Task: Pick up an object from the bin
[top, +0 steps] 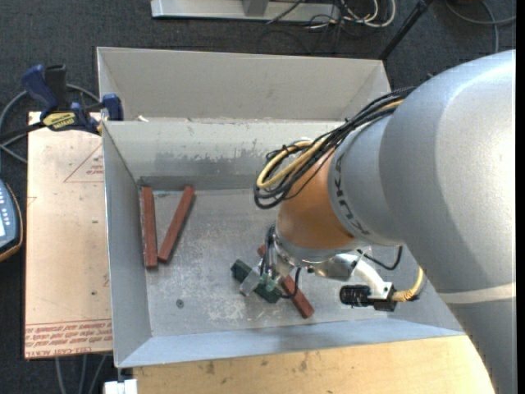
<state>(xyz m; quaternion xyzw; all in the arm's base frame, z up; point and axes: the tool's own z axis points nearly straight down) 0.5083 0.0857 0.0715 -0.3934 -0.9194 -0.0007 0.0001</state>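
Observation:
My gripper (261, 282) is low over the bin floor near the front wall, right of centre. A reddish-brown stick (301, 302) lies slanted right under it, its lower end poking out to the right. A small dark green thing (270, 293) shows at the gripper's tip; whether it is a loose thing or part of the gripper is unclear. Over at the left of the bin, two more reddish-brown sticks lie well away from the gripper. One stick (149, 226) runs straight along the left wall, and the other stick (176, 223) leans toward it, so they nearly meet at their lower ends.
The arm with its orange cover and bundled cables reaches in from the right and hides the right part of the bin floor. Bare scuffed floor lies between the two left sticks and the gripper.

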